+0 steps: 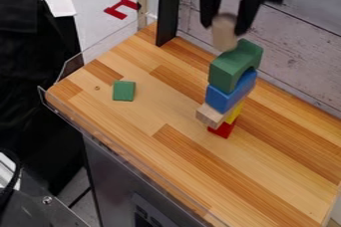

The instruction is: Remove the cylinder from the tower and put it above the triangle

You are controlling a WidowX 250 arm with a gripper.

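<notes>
As the claw [225, 26] points downward, it grips the cylinder [224, 36].

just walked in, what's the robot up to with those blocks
The robot's end effector holds a wooden cylinder over a block tower. The tower stands on the table, a green arch on top and a blue block under that. Whether the cylinder touches the arch is hard to tell. A green block lies apart on the table, with nothing on it.
</notes>
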